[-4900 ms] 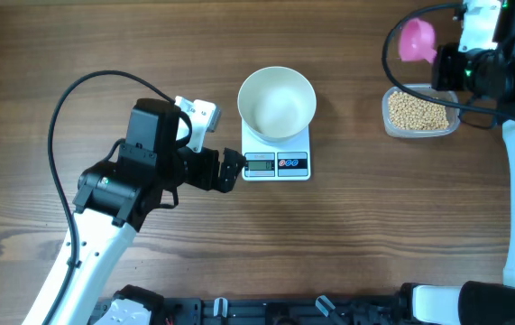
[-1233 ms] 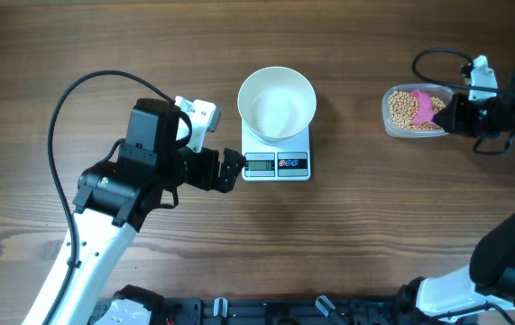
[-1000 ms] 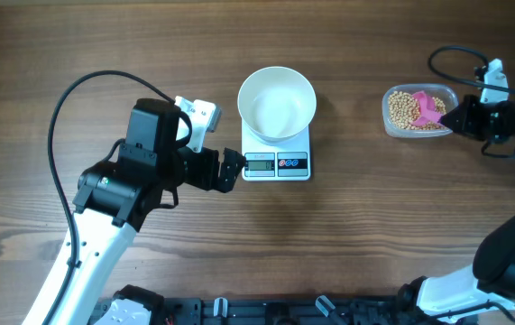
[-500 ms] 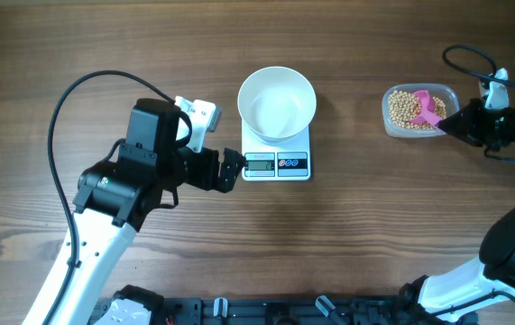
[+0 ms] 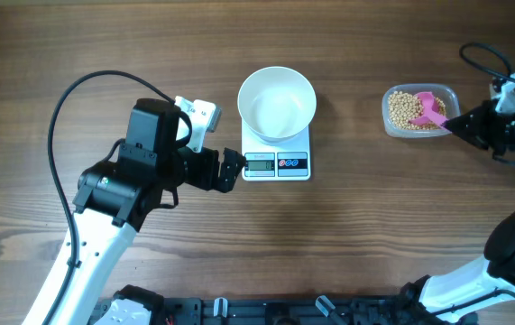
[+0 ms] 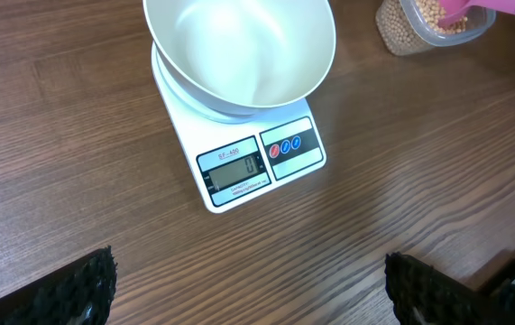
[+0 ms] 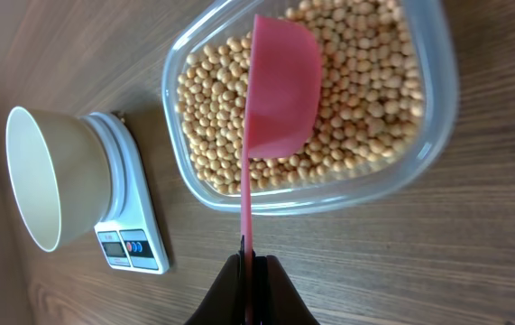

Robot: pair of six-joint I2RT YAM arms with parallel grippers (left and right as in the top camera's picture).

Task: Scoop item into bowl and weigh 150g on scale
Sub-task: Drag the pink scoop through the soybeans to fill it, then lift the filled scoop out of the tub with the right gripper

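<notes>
Pink scoop handle pinched by right fingers, cup held low over beans in tub, apparently for filling. White bowl, empty, is set on scale so weight reads directly. Left fingers spread wide beside scale, nothing held.

- Open table lay between the scale and the clear tub.
- The left gripper, jaws wide, crowded the scale's left front corner.
- The pink scoop and right gripper blocked the tub's right side; the bowl stood open from above.
</notes>
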